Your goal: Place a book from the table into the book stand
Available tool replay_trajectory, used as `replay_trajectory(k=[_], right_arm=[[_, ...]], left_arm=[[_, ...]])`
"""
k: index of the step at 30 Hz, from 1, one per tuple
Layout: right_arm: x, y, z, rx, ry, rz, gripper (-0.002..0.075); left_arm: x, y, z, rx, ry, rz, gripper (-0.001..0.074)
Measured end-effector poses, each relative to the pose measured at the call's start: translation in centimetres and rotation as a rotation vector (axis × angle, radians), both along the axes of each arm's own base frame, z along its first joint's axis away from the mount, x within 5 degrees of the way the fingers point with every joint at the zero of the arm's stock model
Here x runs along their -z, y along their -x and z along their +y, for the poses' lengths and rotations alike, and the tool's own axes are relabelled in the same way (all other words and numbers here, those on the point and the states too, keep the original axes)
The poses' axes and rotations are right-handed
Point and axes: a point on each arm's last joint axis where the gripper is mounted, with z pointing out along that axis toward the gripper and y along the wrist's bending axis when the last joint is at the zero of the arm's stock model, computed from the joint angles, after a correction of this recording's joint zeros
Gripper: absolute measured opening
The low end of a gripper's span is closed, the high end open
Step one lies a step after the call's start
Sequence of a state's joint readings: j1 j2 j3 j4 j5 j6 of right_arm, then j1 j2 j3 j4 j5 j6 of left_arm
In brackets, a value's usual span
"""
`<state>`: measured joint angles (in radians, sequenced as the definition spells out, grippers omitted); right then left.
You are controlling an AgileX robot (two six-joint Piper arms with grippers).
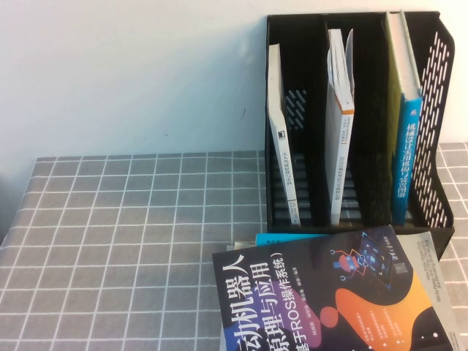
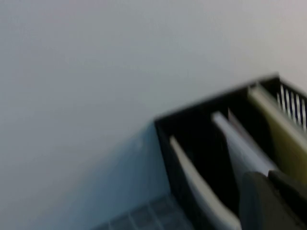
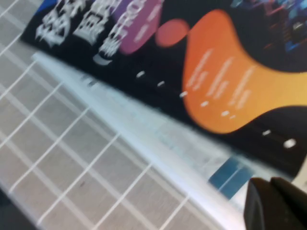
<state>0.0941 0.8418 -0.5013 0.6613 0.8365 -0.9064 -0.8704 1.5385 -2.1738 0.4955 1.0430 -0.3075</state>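
Note:
The pale yellow-green book [image 1: 406, 139] with the blue spine stands upright in the right slot of the black book stand [image 1: 437, 88]. Neither gripper shows in the high view. In the left wrist view my left gripper [image 2: 271, 184] is shut and empty, up in front of the stand [image 2: 192, 124], with the yellow-green book [image 2: 283, 139] beyond it. In the right wrist view my right gripper [image 3: 269, 191] is shut and empty, just above the edge of the book stack on the grid-cloth table [image 3: 57, 153].
A thin white book [image 1: 281, 139] leans in the stand's left slot and another [image 1: 340, 139] in the middle slot. A dark navy book with orange artwork [image 1: 329, 292] lies on top of other books at the table's [image 1: 131, 241] front right.

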Motion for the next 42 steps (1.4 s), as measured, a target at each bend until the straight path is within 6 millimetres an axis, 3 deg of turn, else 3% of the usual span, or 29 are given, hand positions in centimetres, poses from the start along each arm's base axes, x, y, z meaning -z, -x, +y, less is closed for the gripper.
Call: replay_trajectory(k=[4,7,11,15,21,26,31,36,42], right_arm=[[-0.7,0.7,0.1,-0.085,0.033,0.069,-0.0003],[-1.4,1.3,-0.8,-0.103,0.158,0.149,-0.0003],[-2.9,1.3,-3.2,0.061,0.381,0.186,-0.0003],[-4.8,1.5,-4.7,0.23,0.464,-0.003,-0.0003],[-6.7,4.2,-4.4,0.332,0.292,-0.373,-0.0003],[-5.0,6.7,-3.9,0.369,0.118,-0.522,-0.0003],[-2.0,8.5,-3.9,0.384,0.06,-0.589,-0.0003],[-0.2,9.2,-4.0,0.388,0.05,-0.611,-0.0003],[-0.1,9.2,-4.0,0.391,0.04,-0.618,-0.0003]], left_arm=[[0.9,2.3,1.5,0.086,-0.138,0.151,0.0001],[1.4,3.6,2.5,0.126,-0.16,0.186,0.0001],[2.4,5.2,4.8,0.098,-0.17,0.206,0.0001],[4.4,6.7,7.3,0.039,-0.106,0.156,0.0001],[9.3,8.0,9.9,-0.019,-0.013,-0.059,0.0],[13.2,8.7,9.9,0.075,-0.036,-0.234,-0.0001],[16.1,8.3,9.2,0.09,-0.001,-0.227,-0.0001],[17.0,7.8,9.0,0.056,0.014,-0.228,-0.0001],[16.8,7.2,8.4,0.061,-0.086,-0.32,-0.0001]])
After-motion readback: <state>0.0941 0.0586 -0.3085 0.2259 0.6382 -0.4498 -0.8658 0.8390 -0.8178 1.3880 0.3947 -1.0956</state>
